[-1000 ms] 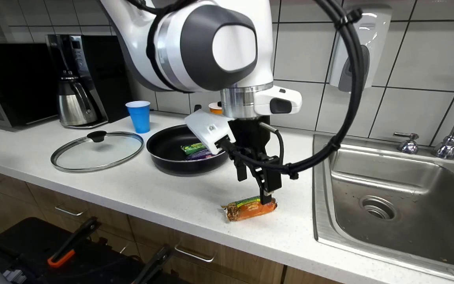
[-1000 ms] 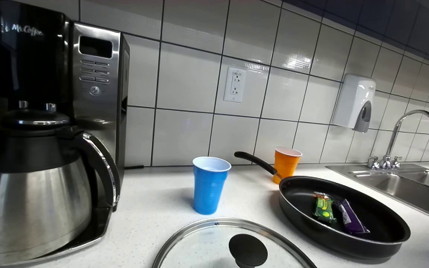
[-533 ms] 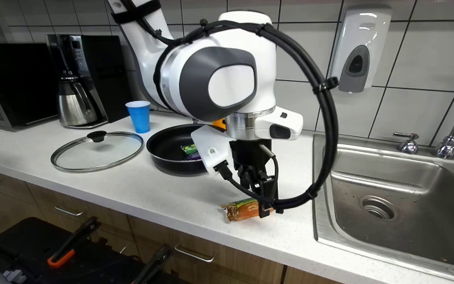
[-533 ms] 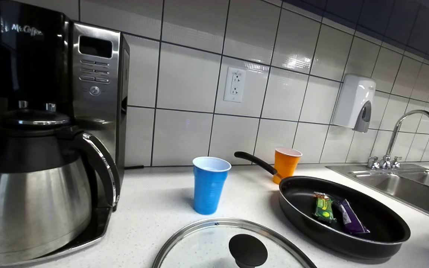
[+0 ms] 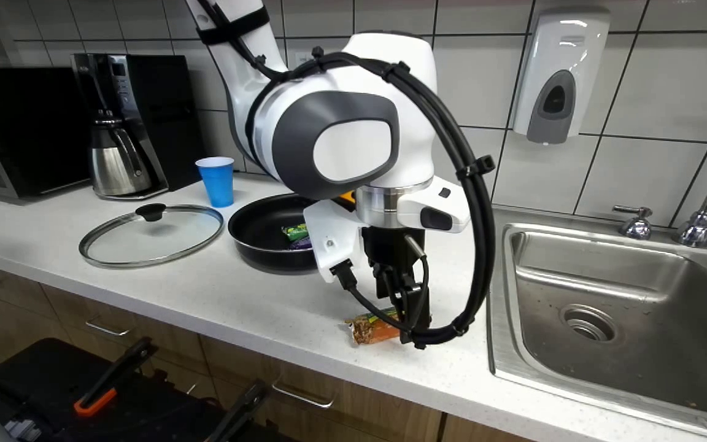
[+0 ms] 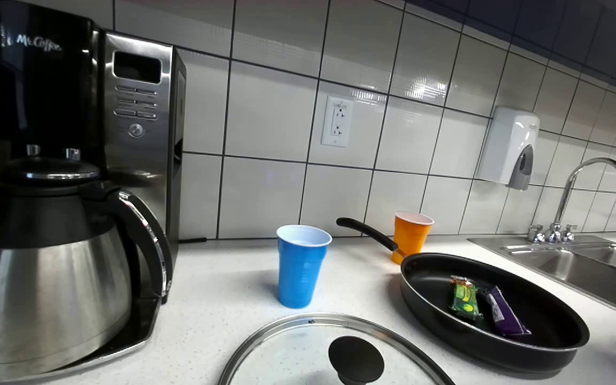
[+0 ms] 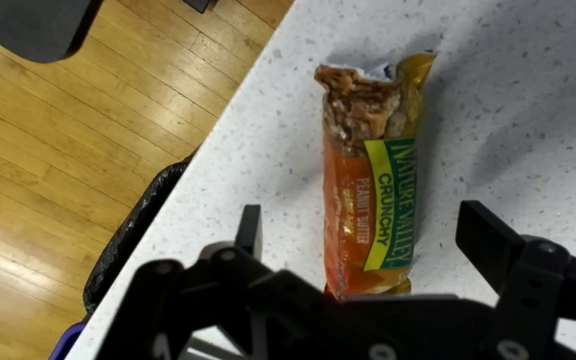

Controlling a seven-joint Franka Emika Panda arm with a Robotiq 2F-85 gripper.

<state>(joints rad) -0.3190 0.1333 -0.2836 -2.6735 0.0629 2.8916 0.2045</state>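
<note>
A granola bar in a torn orange, yellow and green wrapper (image 7: 350,200) lies on the white counter (image 7: 278,150). Bits of the bar poke out at its ripped end. My gripper (image 7: 365,227) stands open astride its closed end, with one finger on each side and a gap to the wrapper on both. In an exterior view the gripper (image 5: 413,334) is low over the counter and hides part of the bar (image 5: 373,329). Behind it is a black pan (image 6: 500,353) holding a green-wrapped bar (image 6: 464,300) and a purple-wrapped bar (image 6: 505,314).
A glass lid (image 5: 157,239) lies left of the pan, near a blue cup (image 6: 300,272). An orange cup (image 6: 411,235) stands by the pan's handle. The sink (image 5: 623,282) is to the right. Past the counter's front edge is a black-lined bin (image 7: 128,235).
My arm has come down, lowering the gripper from above the bar to around its closed end. The cable loop has swung left and down. The bar itself stays where it was.
</note>
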